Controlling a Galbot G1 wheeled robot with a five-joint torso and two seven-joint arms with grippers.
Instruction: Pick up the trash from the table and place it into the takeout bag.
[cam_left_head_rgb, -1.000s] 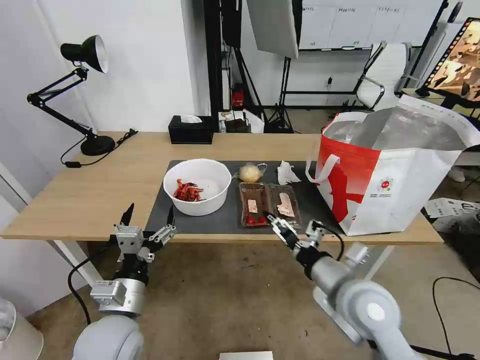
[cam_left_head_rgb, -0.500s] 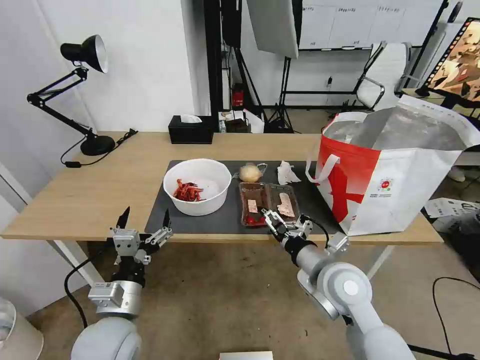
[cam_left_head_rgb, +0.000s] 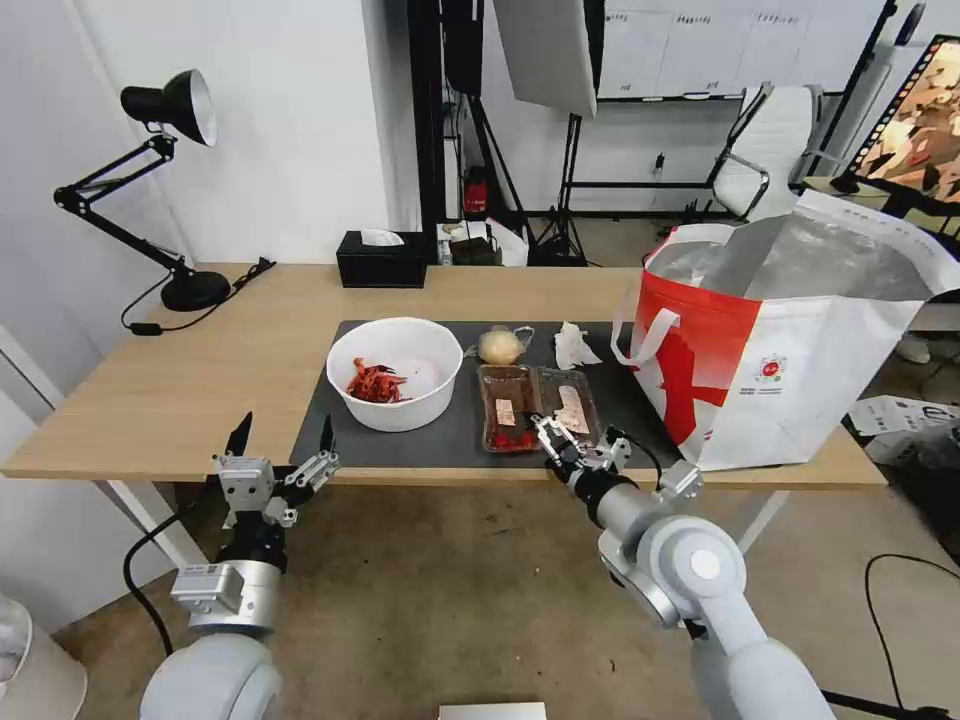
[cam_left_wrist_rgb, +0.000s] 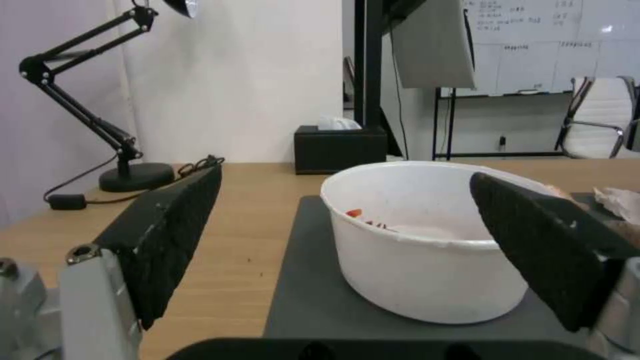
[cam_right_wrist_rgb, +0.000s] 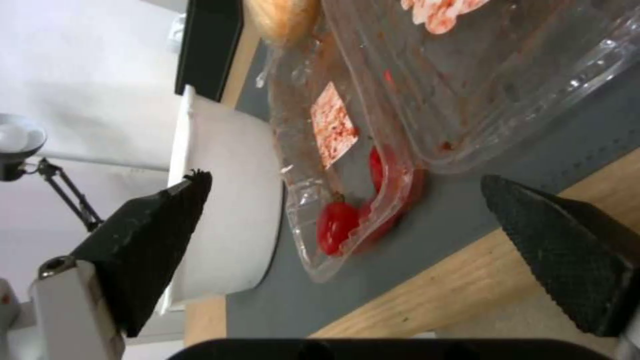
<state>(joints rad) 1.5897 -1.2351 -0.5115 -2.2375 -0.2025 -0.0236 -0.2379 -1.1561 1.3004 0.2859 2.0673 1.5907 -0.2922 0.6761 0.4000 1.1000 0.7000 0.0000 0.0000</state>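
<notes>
right hand (cam_left_head_rgb: 572, 447) gaping wide, empty, at the clear tray's (cam_left_head_rgb: 537, 405) 6 o'clock edge, greasy scraps, cherry tomatoes inside

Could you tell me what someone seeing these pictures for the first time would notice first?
Probably the large takeout bag, standing open at the table's right end with its silver lining showing. Next, the white bowl with red shells on the dark mat, beside the clear tray of scraps. The right gripper hangs open at the tray's near edge, and the left gripper, also open, waits before the table's front edge.
</notes>
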